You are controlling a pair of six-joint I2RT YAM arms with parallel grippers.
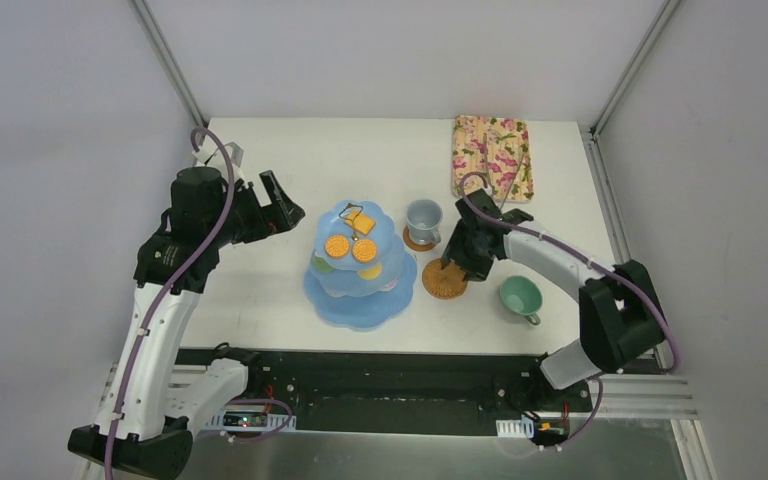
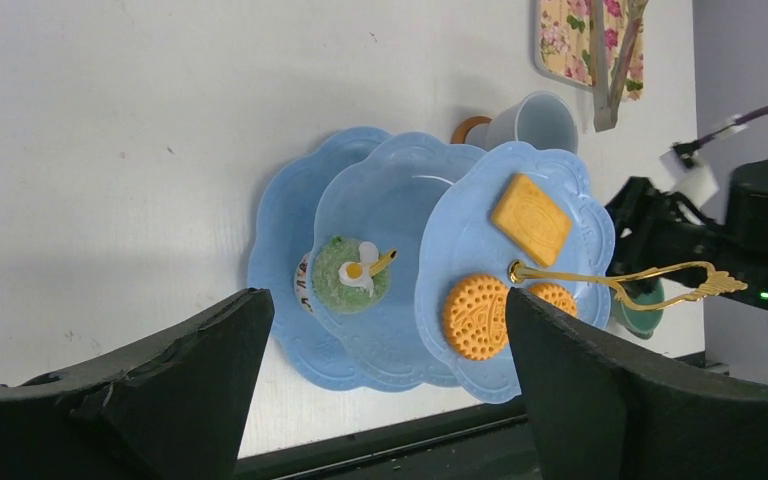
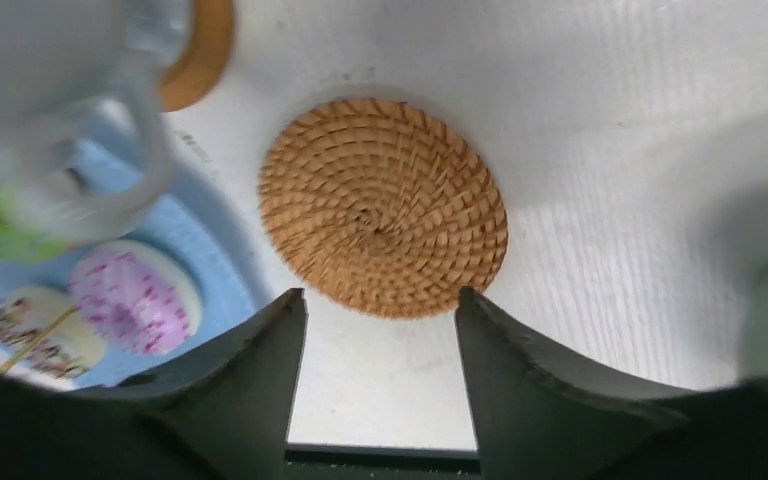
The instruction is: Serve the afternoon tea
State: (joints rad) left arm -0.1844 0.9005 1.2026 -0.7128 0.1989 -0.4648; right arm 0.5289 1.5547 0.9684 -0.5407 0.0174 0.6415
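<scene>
The white bench [image 1: 260,170] carries everything. The light-blue three-tier stand [image 1: 360,300] sits at its middle, near the front edge. A floral tray [image 1: 492,155] lies at the far right corner, with metal tongs [image 2: 612,70] resting on it.

The left pincer [image 1: 282,205] hangs just left of the stand, its jaws spread wide and holding nothing. The right pincer [image 1: 452,262] is low over the bare woven coaster [image 1: 444,280]. Its jaws stand apart, with the coaster's near edge and some bench showing between them, and they grip nothing.

The grey-blue cup [image 1: 423,218] stands on the other coaster [image 1: 420,241], just right of the stand. The green cup [image 1: 520,296] stands on the bench itself, right of the bare coaster and apart from it. That coaster lies flat between the stand and the green cup.

The top tier holds two round orange biscuits [image 1: 337,246] and a rectangular biscuit [image 1: 362,222] beside the gold handle [image 2: 640,280]. A green-iced donut [image 2: 348,275] rests on the middle tier. A purple-sprinkled donut [image 3: 135,298] sits on the bottom tier.
</scene>
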